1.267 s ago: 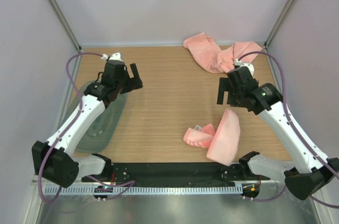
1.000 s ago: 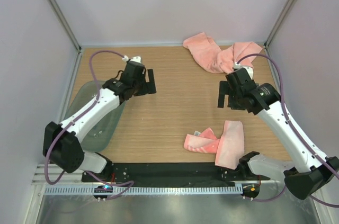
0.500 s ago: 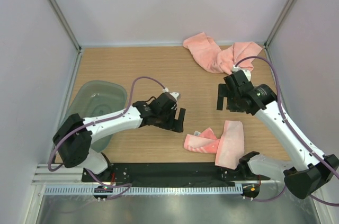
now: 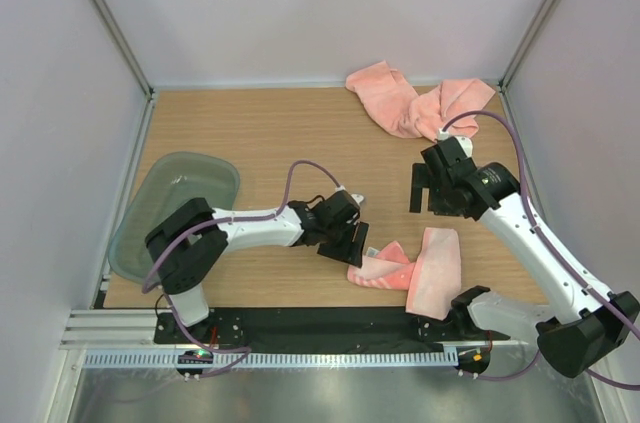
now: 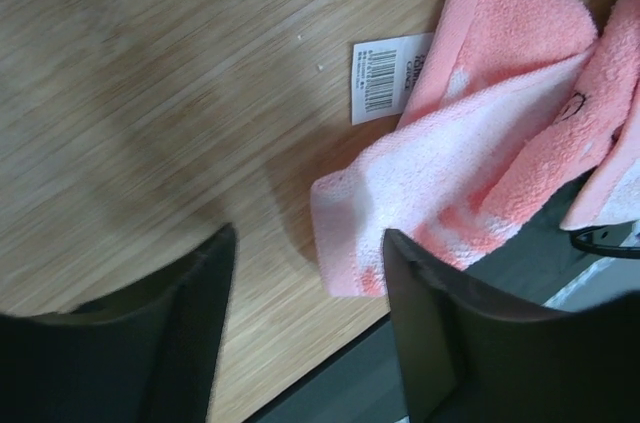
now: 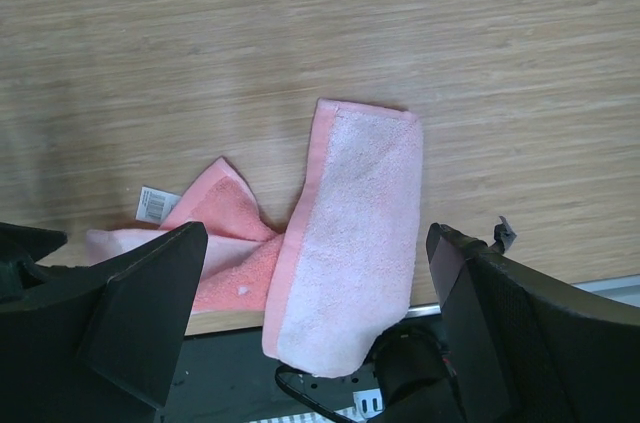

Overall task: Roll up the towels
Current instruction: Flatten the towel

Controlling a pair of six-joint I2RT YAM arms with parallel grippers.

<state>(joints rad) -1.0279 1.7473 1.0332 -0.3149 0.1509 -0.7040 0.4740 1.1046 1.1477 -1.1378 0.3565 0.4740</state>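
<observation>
Standing idle: tray (image 4: 175,205), at 8 o'clock on the table (image 4: 300,133).
Left gripper (image 4: 352,243): jaws apart, gripping nothing, tips astride a corner of the crumpled towel (image 4: 405,265).
Towel's place: at 5 o'clock, folded on itself, one end over the table's near edge.
Right gripper (image 4: 428,188): spread wide, empty, at the towel's 12 o'clock.
Spare towels (image 4: 415,103): heaped at 1 o'clock.
Doing it well: probably pinch that corner alone, drag toward 11 o'clock, flatten before rolling.

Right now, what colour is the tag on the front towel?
White with a black barcode; the tag shows best in the left wrist view.
</observation>
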